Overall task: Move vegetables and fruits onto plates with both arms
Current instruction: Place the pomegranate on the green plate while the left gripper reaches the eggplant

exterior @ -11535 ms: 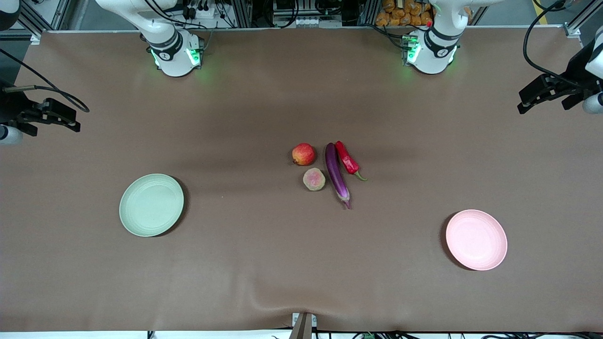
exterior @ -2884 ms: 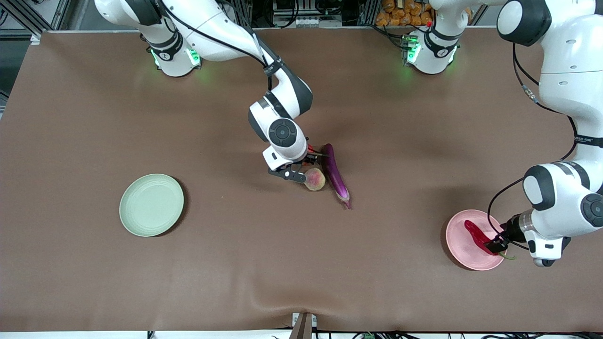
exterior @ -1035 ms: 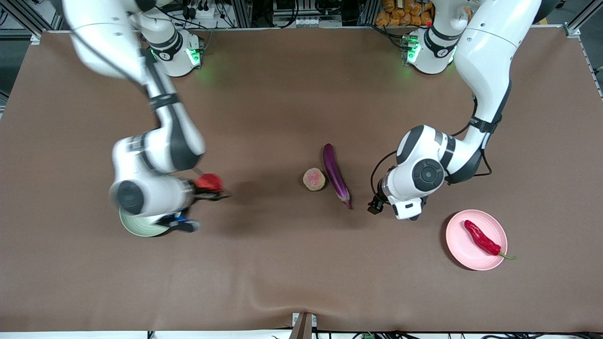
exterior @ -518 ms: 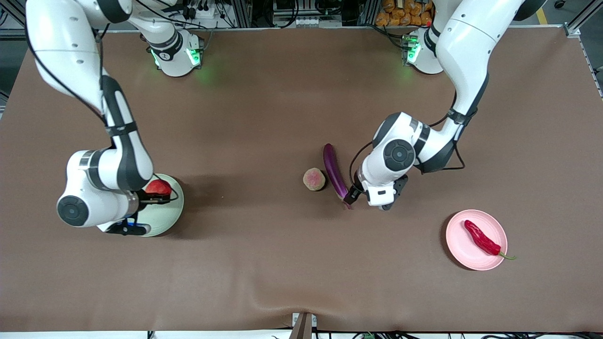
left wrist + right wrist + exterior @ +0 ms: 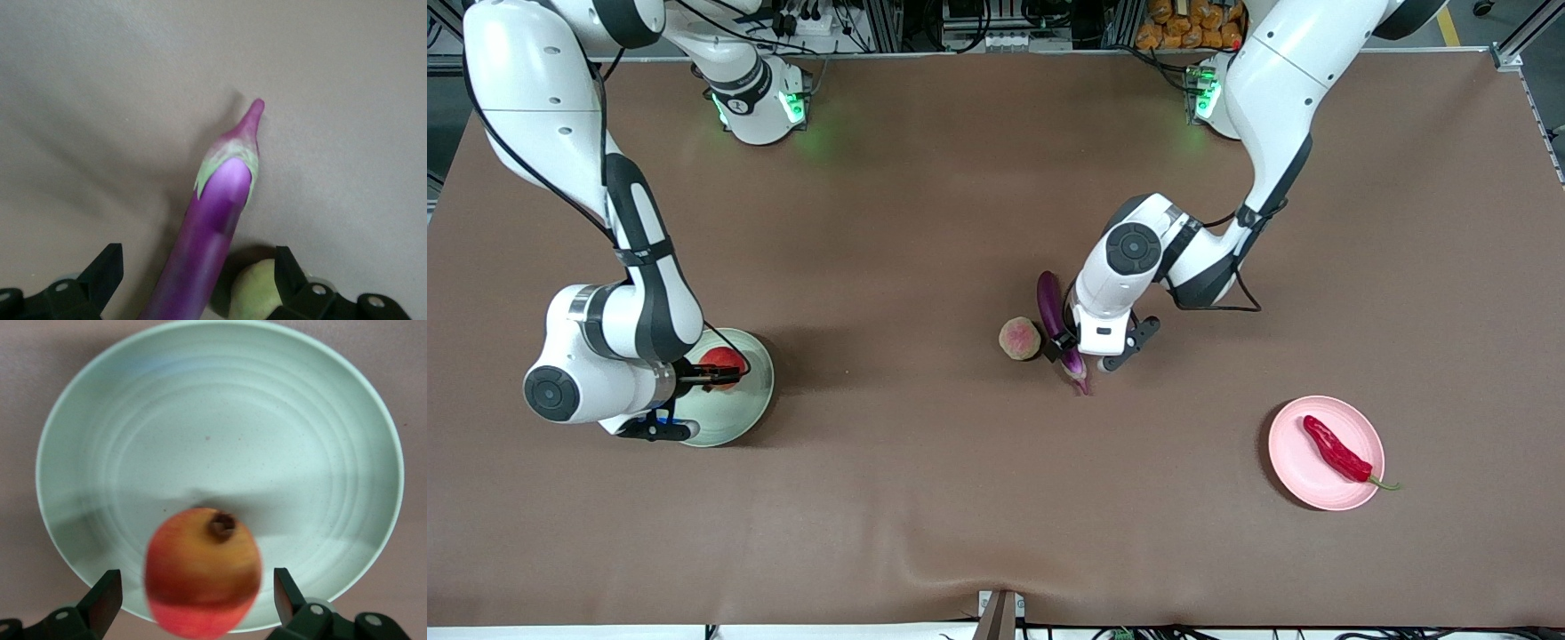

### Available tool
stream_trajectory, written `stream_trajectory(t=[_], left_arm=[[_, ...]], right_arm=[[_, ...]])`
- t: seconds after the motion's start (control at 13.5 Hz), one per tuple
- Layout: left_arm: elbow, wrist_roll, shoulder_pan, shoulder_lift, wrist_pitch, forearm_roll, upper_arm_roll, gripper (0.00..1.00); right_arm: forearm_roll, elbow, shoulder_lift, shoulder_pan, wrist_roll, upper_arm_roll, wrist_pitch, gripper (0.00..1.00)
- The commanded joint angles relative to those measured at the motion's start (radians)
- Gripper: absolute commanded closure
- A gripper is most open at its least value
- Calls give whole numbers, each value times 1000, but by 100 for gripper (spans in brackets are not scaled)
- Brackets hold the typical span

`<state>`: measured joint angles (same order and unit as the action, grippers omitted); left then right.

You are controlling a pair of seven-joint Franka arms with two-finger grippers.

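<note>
While the right claw [image 5: 725, 377] hangs spread over the green plate [image 5: 751, 418], the pomegranate [image 5: 202, 571] sits between its fingers with gaps either side. The left claw [image 5: 1069, 348] straddles the eggplant [image 5: 207, 230] on the worktop [image 5: 925, 498], wide open, peach [image 5: 1020, 339] just beside. The chili [image 5: 1334, 450] lies on the pink plate [image 5: 1294, 471].

L gripper [image 5: 1069, 348] is hanging low at table centre w/ fingers spread wide; R gripper [image 5: 710, 378] is hovering, fingers parted, arm bent.

High front view, two close wrist views
</note>
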<state>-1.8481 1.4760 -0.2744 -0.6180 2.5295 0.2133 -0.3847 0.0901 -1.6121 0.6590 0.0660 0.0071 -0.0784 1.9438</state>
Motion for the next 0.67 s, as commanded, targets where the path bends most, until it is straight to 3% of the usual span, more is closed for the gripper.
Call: stream_trajectory(t=[0.0,0.3,0.59], left_arm=[[-63,9,-38,17,86,18,4,0],[-94,9,-45,20,97,20,4,3],[-114,9,-40,32,97,32,4,4]], right_arm=[[-7,29,-21,-24,-31,11,0,0],[3,80,-25,-3,-29,23,-6,0],[91,115,-27,35,106,23,-32,0]])
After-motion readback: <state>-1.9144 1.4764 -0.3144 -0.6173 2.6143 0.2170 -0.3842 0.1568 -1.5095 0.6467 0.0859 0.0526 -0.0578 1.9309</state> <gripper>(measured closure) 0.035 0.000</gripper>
